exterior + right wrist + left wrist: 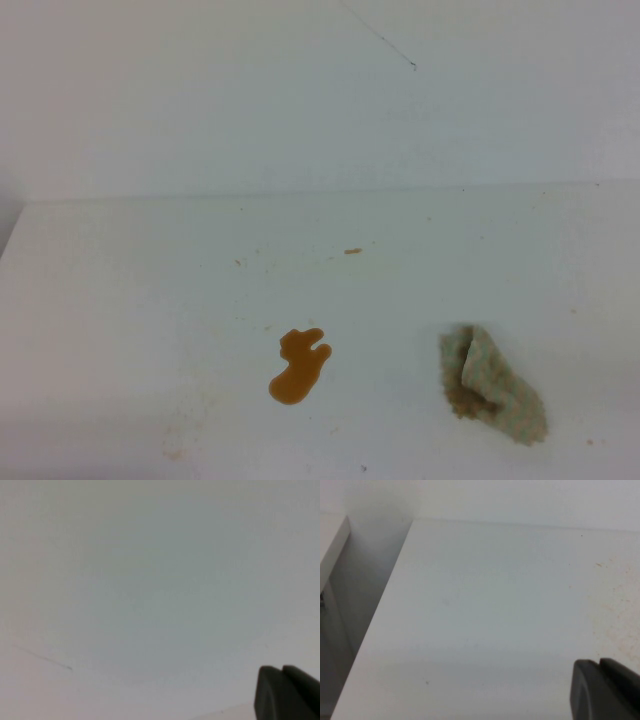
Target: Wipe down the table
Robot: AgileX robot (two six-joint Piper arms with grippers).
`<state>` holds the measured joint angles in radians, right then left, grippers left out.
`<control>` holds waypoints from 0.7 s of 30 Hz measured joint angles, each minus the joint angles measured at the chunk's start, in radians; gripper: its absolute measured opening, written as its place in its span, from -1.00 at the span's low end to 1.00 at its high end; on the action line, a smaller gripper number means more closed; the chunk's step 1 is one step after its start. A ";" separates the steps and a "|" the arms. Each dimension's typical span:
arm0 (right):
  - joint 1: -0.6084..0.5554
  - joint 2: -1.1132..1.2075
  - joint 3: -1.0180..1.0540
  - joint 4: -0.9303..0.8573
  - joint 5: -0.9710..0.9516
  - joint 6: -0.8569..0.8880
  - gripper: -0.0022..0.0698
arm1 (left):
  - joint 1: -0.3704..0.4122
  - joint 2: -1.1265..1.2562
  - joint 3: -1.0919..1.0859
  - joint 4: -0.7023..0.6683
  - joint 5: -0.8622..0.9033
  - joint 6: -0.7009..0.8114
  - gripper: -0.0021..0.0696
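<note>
An orange-brown puddle (299, 366) lies on the white table (130, 300), a little left of the middle near the front. To its right rests a crumpled, stained greenish cloth (492, 386). Neither gripper shows in the high view. In the left wrist view my left gripper (599, 662) is shut on nothing, its dark fingers pressed together above a bare stretch of table. My right gripper (282, 669) is likewise shut and holds nothing; it faces the white wall.
Small brown specks (353, 251) dot the table behind the puddle, and faint speckling (615, 605) shows near the left gripper. The table's left edge (380, 615) drops to a gap beside another white surface (332, 540). A thin dark line (380, 35) marks the back wall.
</note>
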<state>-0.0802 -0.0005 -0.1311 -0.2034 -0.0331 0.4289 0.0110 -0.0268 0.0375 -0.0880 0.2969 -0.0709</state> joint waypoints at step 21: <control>0.084 0.652 -0.479 0.583 0.321 -1.003 -0.94 | 0.000 0.000 0.000 0.000 0.000 0.000 -0.94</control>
<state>0.0033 0.6513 -0.6100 0.3793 0.2877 -0.5746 0.0110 -0.0268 0.0375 -0.0880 0.2969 -0.0709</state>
